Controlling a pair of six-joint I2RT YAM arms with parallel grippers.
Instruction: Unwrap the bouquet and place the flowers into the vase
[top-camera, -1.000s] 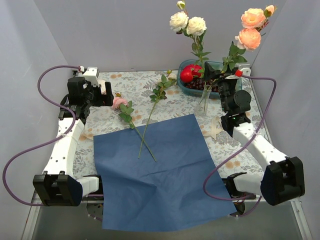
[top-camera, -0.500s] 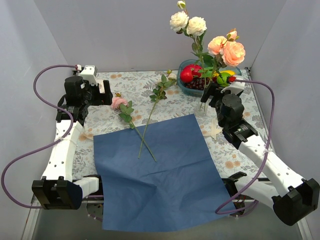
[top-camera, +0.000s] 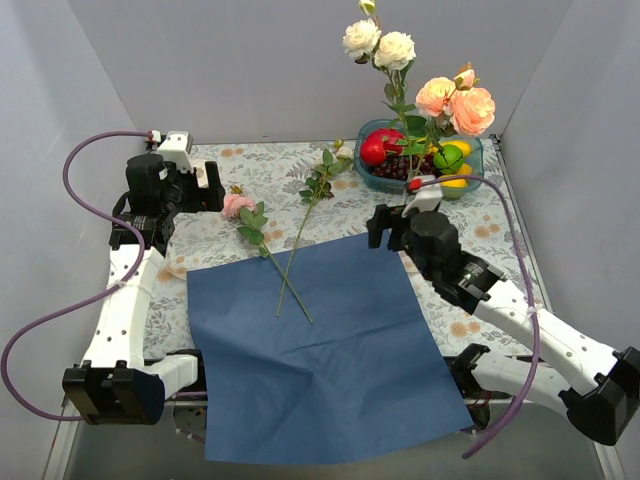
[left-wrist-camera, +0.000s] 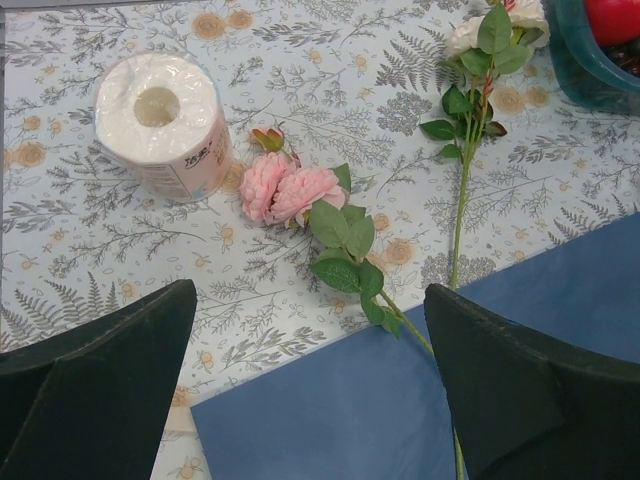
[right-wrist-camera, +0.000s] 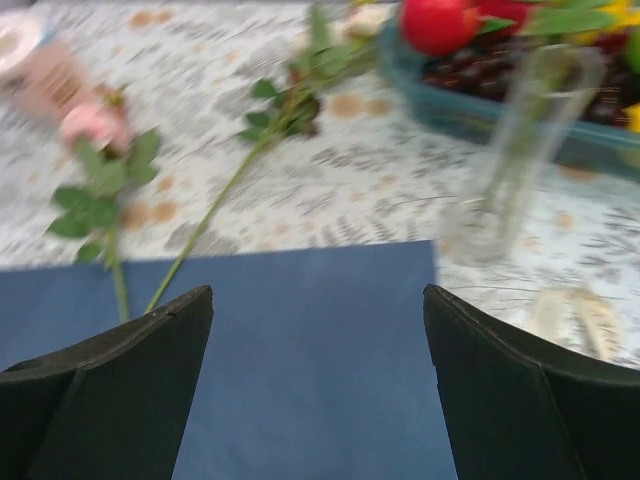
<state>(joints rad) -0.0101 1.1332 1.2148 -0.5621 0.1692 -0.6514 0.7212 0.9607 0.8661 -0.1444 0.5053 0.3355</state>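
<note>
The bouquet is undone: its blue wrapping paper (top-camera: 320, 340) lies flat mid-table. White roses (top-camera: 380, 46) and peach roses (top-camera: 456, 98) stand upright in the clear glass vase (right-wrist-camera: 520, 140), in front of the fruit tray. Two more flowers lie with their stems on the paper's far edge: a pink rose (left-wrist-camera: 288, 190) and a leafy stem (top-camera: 318, 185). My right gripper (right-wrist-camera: 318, 295) is open and empty, over the paper's far right corner, left of the vase. Also open and empty, my left gripper (left-wrist-camera: 310, 290) hovers near the pink rose at the paper's far left corner.
A teal tray (top-camera: 474, 152) of fruit stands at the back right behind the vase. A white paper roll (left-wrist-camera: 158, 125) stands at the far left. The cream ribbon (right-wrist-camera: 578, 315) lies on the patterned cloth right of the paper.
My right gripper let go of the peach roses, now standing in the vase, opened wider and swung left and back over the paper. The left arm barely moved.
</note>
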